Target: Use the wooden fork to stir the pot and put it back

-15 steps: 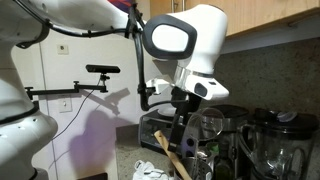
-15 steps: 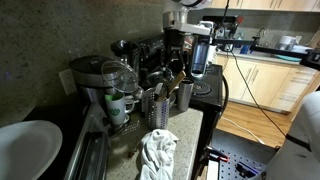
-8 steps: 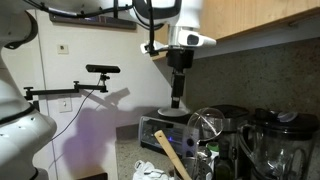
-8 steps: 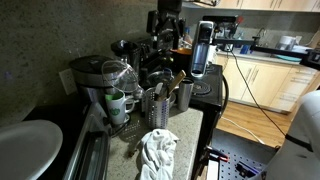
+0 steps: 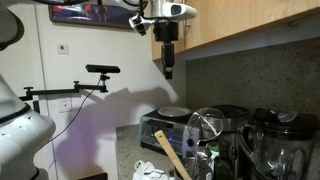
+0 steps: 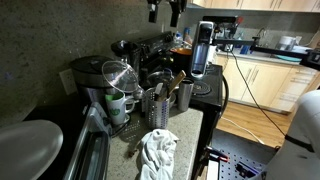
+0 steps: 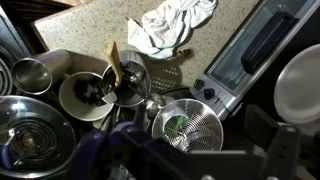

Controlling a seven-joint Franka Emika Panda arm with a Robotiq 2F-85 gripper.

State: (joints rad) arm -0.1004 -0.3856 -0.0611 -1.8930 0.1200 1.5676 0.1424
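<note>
The wooden fork (image 7: 114,66) is light tan and stands tilted in a silver round utensil holder (image 7: 88,97), handle up. It also shows in both exterior views (image 5: 170,156) (image 6: 172,78). A small steel pot (image 7: 34,75) sits beside the holder. My gripper (image 5: 168,66) hangs high above the counter, near the cabinet, far above the fork. In an exterior view its two fingers (image 6: 164,11) stand apart with nothing between them. In the wrist view only dark blurred finger parts show along the bottom edge.
A wire mesh strainer (image 7: 190,126) lies next to the holder. A toaster oven (image 7: 248,55) with a white plate on top and a crumpled white cloth (image 7: 176,27) are on the counter. A blender jar stands on the counter. Cabinets (image 5: 250,20) hang overhead.
The gripper has risen from just above the utensil holder to high near the cabinets, empty. The fork has stayed in the holder.
</note>
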